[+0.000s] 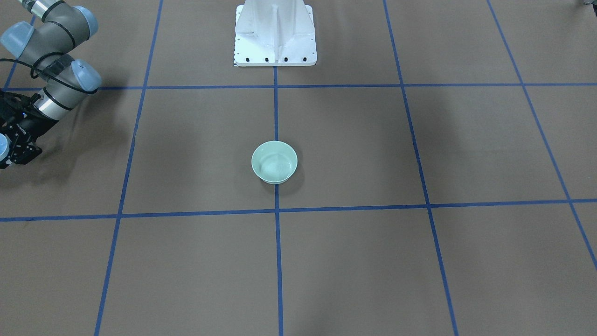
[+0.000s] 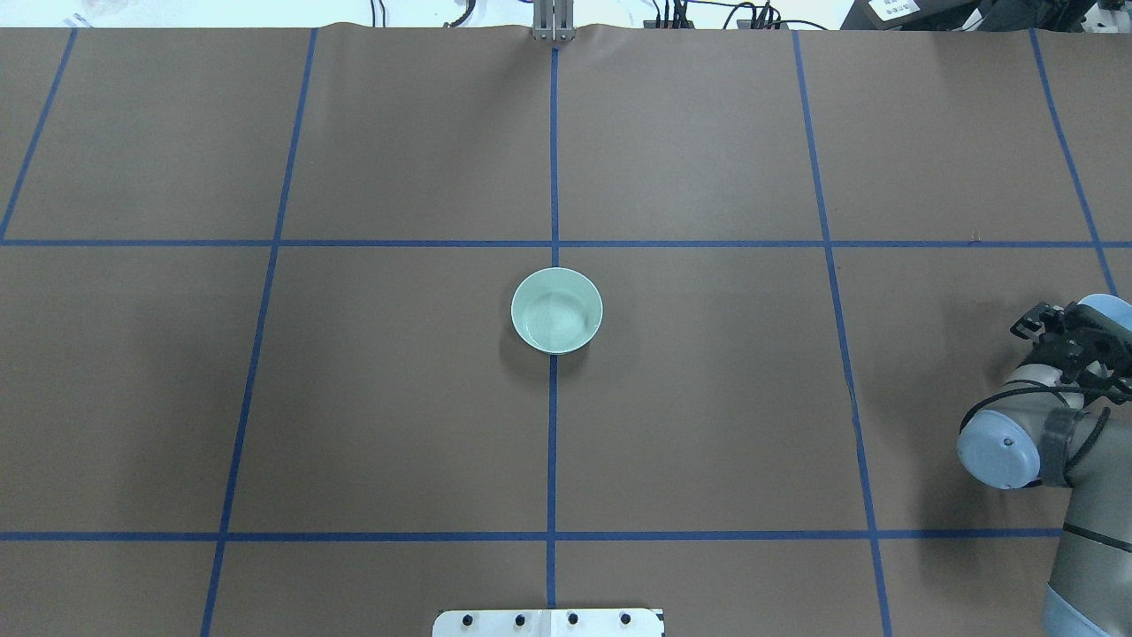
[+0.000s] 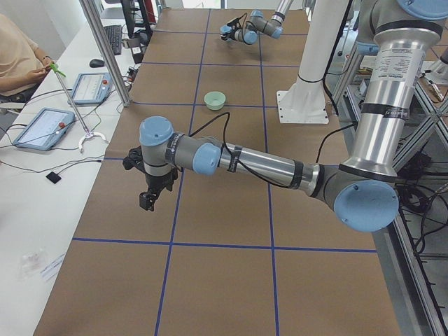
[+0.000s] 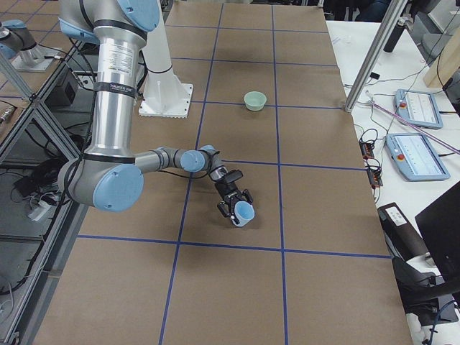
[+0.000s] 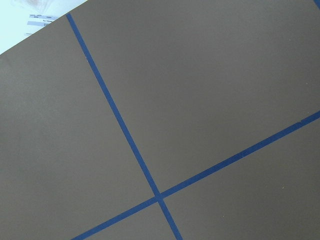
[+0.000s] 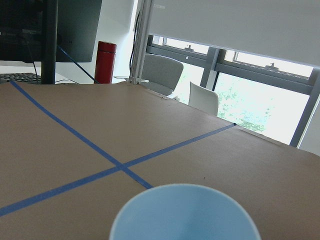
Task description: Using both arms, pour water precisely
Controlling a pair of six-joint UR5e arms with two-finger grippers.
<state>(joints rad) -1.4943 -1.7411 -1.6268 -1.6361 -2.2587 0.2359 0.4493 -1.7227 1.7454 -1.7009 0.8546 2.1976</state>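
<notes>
Both wait well wide of the centred bowl (image 2: 516, 310), their likely pouring target: the right arm (image 2: 1083, 540), jaws clasping a blue cup (image 6: 145, 205), and the left arm (image 3: 262, 166), whose jaws are open and empty.

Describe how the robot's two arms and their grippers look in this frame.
The left arm and the right arm are silver-grey tubes with pale blue joint caps; a black cable loops near each wrist. The left gripper and the right gripper are black, with two fingers.

The bowl (image 2: 557, 310) sits at the middle of the table (image 2: 707, 425), straight before the pedestal (image 1: 275, 35), with the left arm (image 3: 252, 164) over the left end and the right gripper (image 4: 236, 208), a cup (image 4: 245, 211) in it, over the right.
</notes>
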